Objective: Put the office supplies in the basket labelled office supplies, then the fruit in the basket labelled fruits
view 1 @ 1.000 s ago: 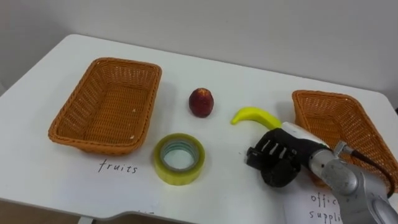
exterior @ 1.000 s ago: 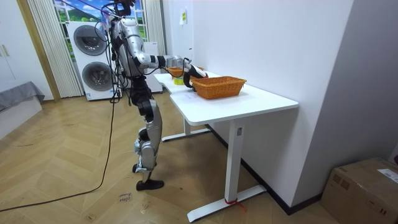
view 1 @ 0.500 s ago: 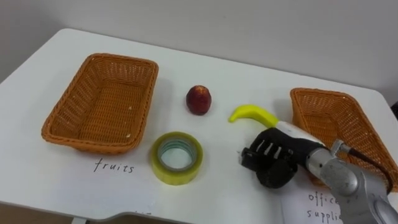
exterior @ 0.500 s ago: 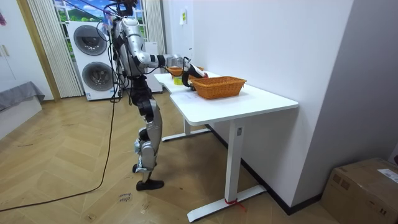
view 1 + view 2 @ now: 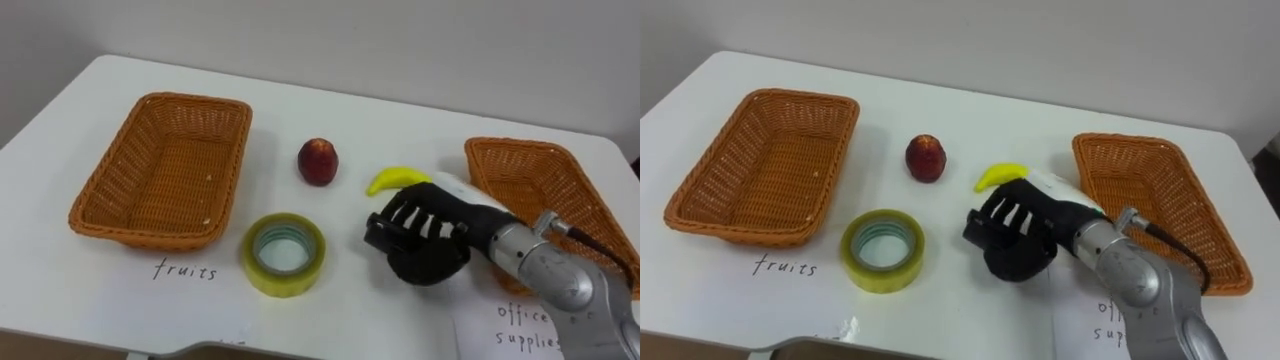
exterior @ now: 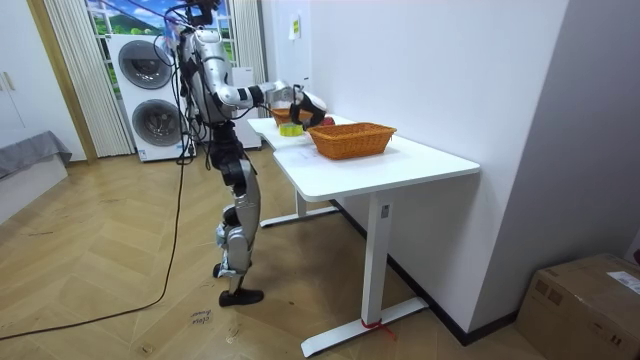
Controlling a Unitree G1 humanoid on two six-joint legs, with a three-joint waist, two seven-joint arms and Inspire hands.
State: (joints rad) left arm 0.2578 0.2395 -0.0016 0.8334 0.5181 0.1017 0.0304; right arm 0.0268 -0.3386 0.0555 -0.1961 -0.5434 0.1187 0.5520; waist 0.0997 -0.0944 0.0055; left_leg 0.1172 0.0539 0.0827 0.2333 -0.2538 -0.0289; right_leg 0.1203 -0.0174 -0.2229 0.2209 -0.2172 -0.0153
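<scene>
The robot's right hand hangs with dark fingers curled just in front of the curved yellow banana on the white counter. It hides part of the fruit, but does not grip it. One banana, one round red fruit, one yellow tape roll and two wicker baskets: left, right.

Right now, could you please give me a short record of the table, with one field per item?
fruits basket: left, empty
office basket: right, nothing seen inside
red fruit: on table, centre
banana: on table, partly behind right hand
tape roll: on table, near edge
right hand: mostly closed, holds nothing
</scene>
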